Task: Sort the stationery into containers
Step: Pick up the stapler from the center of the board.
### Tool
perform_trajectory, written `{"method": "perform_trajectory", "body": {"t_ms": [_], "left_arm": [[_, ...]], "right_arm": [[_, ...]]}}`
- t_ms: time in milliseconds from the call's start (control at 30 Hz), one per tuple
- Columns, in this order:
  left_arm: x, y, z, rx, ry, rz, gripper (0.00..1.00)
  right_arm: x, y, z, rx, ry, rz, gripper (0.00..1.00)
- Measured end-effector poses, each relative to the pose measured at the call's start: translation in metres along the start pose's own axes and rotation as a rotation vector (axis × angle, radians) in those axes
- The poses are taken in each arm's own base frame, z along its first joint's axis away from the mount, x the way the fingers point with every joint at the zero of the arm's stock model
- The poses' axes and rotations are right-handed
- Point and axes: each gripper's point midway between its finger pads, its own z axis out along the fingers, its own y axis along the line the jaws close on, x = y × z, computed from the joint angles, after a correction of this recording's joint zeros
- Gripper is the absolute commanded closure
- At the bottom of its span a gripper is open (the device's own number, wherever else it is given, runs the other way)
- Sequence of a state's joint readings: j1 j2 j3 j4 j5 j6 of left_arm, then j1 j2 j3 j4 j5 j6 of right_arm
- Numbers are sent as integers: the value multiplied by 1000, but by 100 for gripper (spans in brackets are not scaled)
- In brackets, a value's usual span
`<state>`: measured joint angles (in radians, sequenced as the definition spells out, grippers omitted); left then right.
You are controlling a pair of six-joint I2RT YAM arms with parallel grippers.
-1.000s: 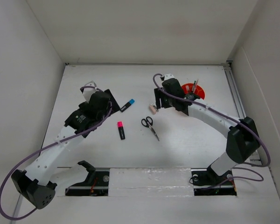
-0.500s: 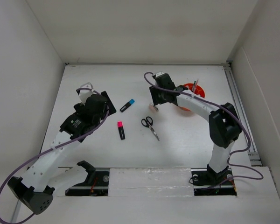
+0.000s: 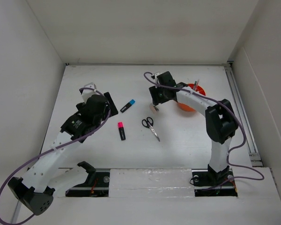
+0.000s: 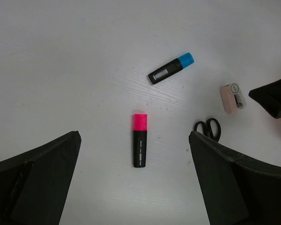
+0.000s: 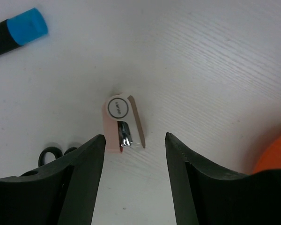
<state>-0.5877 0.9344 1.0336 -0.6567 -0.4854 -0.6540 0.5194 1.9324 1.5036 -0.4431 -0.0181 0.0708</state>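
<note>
Lining up over the pinkish-beige sharpener, the right gripper hovered with its fingers spread wide, one to each side of the piece, touching and holding nothing; this looked like the approach for a pick; the next move called for a descent, a squeeze across the narrow body, then a carry right to the orange tub; the sharpener lay left of that tub, just far of the scissors; the left gripper hung spread and empty above the pink-and-black highlighter.
</note>
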Motion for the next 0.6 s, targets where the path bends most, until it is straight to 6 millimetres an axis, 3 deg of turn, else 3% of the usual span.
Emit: {"method": "perform_trajectory", "body": {"t_ms": [200,600], "left_arm": [[2,-1,1,9,7,6,0],[3,-4,2,24,8,12,0]], "right_arm": [[26,19,22,-13,85,-45,44],[31,-2,25,22,102,-20,51]]}}
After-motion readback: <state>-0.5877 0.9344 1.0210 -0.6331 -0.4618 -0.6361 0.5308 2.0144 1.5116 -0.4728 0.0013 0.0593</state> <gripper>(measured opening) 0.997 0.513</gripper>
